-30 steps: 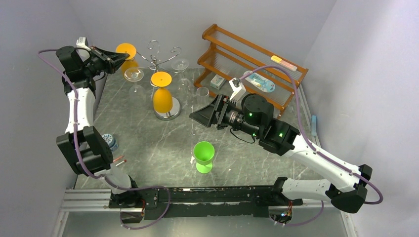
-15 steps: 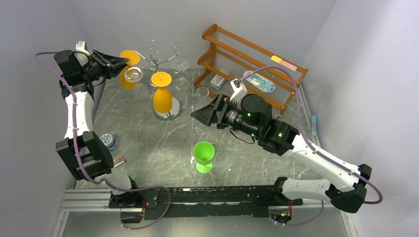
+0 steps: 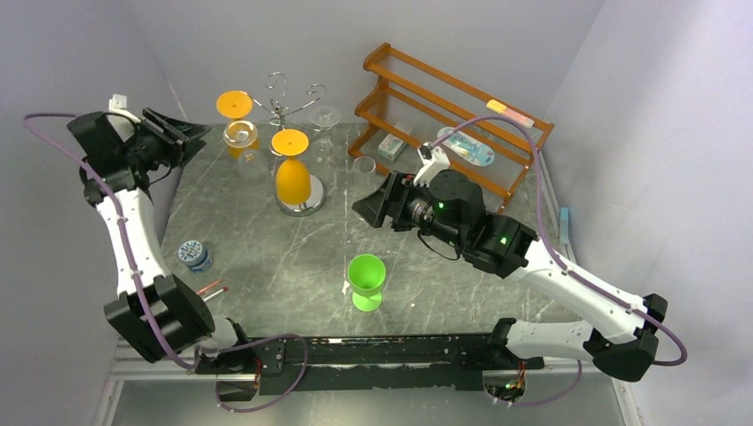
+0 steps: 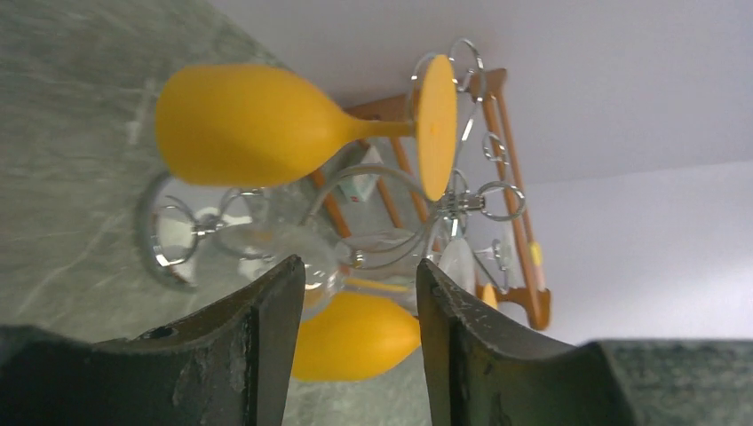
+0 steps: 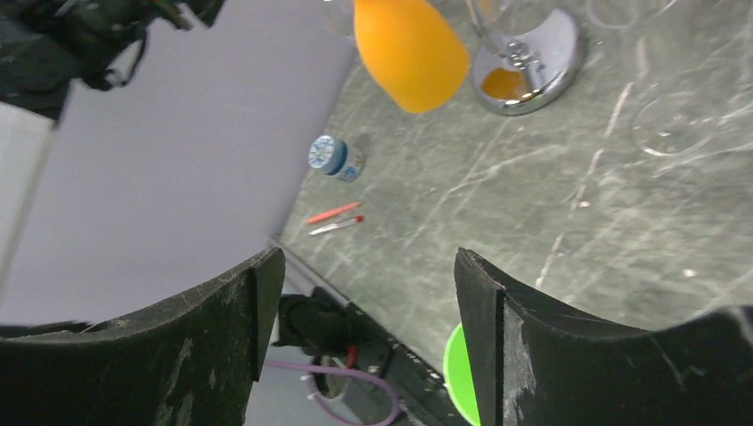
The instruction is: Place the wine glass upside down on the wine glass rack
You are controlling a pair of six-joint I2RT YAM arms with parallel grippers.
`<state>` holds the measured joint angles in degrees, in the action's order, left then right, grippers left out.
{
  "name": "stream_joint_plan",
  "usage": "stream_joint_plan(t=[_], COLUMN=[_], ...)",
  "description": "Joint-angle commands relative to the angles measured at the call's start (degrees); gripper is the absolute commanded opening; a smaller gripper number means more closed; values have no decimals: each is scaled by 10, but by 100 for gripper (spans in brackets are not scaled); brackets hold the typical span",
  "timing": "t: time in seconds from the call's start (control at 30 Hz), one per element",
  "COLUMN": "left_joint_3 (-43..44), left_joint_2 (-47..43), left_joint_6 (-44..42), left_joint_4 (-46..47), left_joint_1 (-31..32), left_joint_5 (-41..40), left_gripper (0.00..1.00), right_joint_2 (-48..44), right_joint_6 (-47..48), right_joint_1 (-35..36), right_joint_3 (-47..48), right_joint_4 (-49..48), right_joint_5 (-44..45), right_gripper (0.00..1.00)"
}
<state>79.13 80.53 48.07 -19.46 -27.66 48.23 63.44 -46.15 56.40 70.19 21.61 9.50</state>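
Observation:
The silver wine glass rack (image 3: pixel 282 105) stands at the back on its round mirrored base (image 3: pixel 306 204). An orange wine glass (image 3: pixel 234 104) hangs upside down from the rack's left arm, foot up, and it also shows in the left wrist view (image 4: pixel 249 124). My left gripper (image 3: pixel 184 133) is open just left of that glass and apart from it, with nothing between its fingers (image 4: pixel 360 271). A second orange glass (image 3: pixel 293 177) hangs upside down at the front of the rack. My right gripper (image 3: pixel 373 206) hovers open and empty over the table, right of the base (image 5: pixel 366 266).
A green glass (image 3: pixel 367 282) stands upright near the front. Clear glasses (image 3: pixel 324 115) hang on the rack, one (image 3: pixel 240 133) beside the left orange glass. A brown wooden shelf (image 3: pixel 453 115) stands back right. A small blue-lidded jar (image 3: pixel 194 253) and red pens (image 3: pixel 211 288) lie left.
My left gripper opened, let go of the orange glass's foot and drew back to the left, leaving the glass hanging on the rack. My right gripper shifted slightly.

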Motion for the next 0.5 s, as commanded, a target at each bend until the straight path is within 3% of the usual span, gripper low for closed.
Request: stream_joint_plan(t=[0.0, 0.13, 0.27, 0.37, 0.47], left_joint_3=[-10, -21, -71, -79, -42], left_joint_2=[-58, -124, -204, -235, -236], left_joint_6=[-128, -217, -242, -265, -292], left_joint_4=[-130, -198, -184, -182, -226], left_joint_1=[-36, -38, -33, -4, 32], left_joint_5=[-70, -150, -176, -190, -256], left_gripper=[56, 65, 75, 76, 76], right_joint_2=[13, 34, 82, 139, 199], right_joint_6=[105, 149, 178, 196, 203], right_joint_1=[-2, -2, -1, -5, -28], right_joint_3=[32, 38, 64, 111, 164], right_joint_4=[58, 94, 111, 110, 105], right_joint_5=[50, 63, 108, 142, 137], right_gripper=[75, 77, 78, 77, 70])
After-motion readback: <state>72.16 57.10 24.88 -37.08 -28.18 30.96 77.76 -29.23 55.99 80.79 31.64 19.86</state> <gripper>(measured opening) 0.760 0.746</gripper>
